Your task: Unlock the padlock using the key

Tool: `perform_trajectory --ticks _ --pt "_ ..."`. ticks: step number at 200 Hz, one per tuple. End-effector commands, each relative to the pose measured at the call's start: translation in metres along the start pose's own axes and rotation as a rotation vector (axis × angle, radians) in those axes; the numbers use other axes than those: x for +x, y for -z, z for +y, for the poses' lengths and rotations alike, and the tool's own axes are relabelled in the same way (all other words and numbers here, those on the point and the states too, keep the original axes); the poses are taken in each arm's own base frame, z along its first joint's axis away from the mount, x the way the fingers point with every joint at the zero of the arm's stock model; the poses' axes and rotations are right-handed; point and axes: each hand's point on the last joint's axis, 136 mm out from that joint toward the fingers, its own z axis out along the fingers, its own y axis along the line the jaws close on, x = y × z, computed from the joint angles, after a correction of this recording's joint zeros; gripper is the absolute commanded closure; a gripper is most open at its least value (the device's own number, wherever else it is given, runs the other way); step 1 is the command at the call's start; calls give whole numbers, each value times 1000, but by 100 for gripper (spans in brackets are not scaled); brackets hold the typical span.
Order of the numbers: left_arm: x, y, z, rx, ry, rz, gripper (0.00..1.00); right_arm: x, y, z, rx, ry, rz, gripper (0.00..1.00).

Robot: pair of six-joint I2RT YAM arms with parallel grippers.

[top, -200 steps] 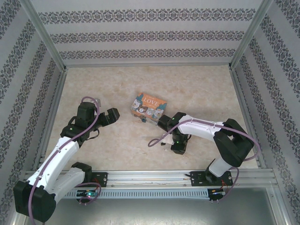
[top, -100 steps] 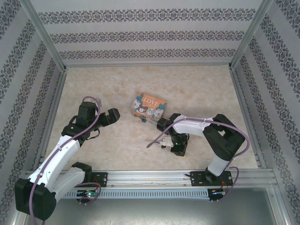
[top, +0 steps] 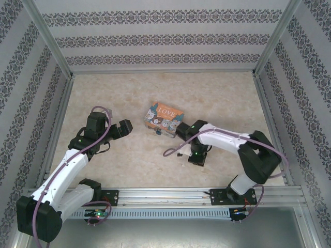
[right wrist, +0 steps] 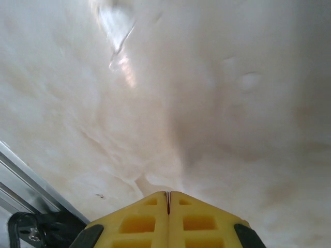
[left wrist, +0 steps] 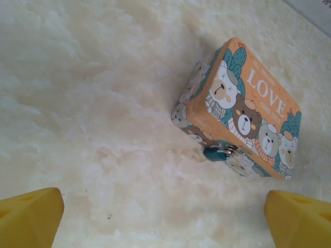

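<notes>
Hanging on the closed tin (left wrist: 243, 111) is the teal padlock (left wrist: 218, 152).

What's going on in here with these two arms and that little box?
Two robot arms are set to unlock a small padlock on the front of a cartoon tin. The left gripper hovers open, facing the tin. The right gripper is shut, pointing down at the table beside the tin; whether it holds the key, I can't tell. Nothing touches the padlock.

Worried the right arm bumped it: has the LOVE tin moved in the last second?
No. The tin sits at the same spot and angle relative to the front rail.
</notes>
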Motion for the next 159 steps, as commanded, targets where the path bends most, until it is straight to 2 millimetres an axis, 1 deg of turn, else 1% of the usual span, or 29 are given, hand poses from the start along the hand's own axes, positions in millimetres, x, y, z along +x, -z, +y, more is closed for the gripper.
perform_trajectory --ticks 1,7,8,9,10,13,16,18,37,60,75,101,117,131,142,159 --pt "-12 5 -18 77 -15 -41 1 -34 57 -13 1 -121 -278 100" --pt "-13 5 -21 100 -4 -45 1 -43 73 -16 -5 -153 -362 100" --pt "-13 5 -22 104 -2 -47 1 -43 73 -16 -5 -153 -362 100" --pt "-13 5 -23 109 1 -47 0 -46 78 -17 -6 -164 -389 100" --pt "-14 5 -24 112 3 -48 1 -46 78 -17 -6 -164 -389 100" --pt "-14 4 -25 123 12 -49 1 -52 89 -19 -6 -181 -446 100" --pt "-15 4 -28 139 18 -52 1 -54 93 -20 -7 -191 -469 100" --pt "-15 3 -30 150 25 -53 0 -59 101 -22 -3 -202 -513 100" --pt "-18 0 -44 239 104 -51 0 -80 146 -31 11 -284 -757 100" --pt "-22 -2 -61 332 204 -31 0 -94 190 -39 -4 -378 -1005 100" --pt "-25 -2 -71 381 266 -12 0 -99 212 -43 -21 -429 -1141 100" --pt "-30 -1 -87 452 400 14 0 -101 240 -54 -29 -534 -1349 100" --pt "-34 0 -100 508 484 17 1 -102 251 -59 -47 -586 -1476 100" --pt "-38 0 -111 561 572 7 0 -102 256 -62 -62 -619 -1566 100" --pt "-40 0 -117 597 640 2 0 -103 257 -65 -45 -635 -1607 100" --pt "-41 -3 -118 621 758 -13 0 -104 258 -66 -10 -648 -1667 100"
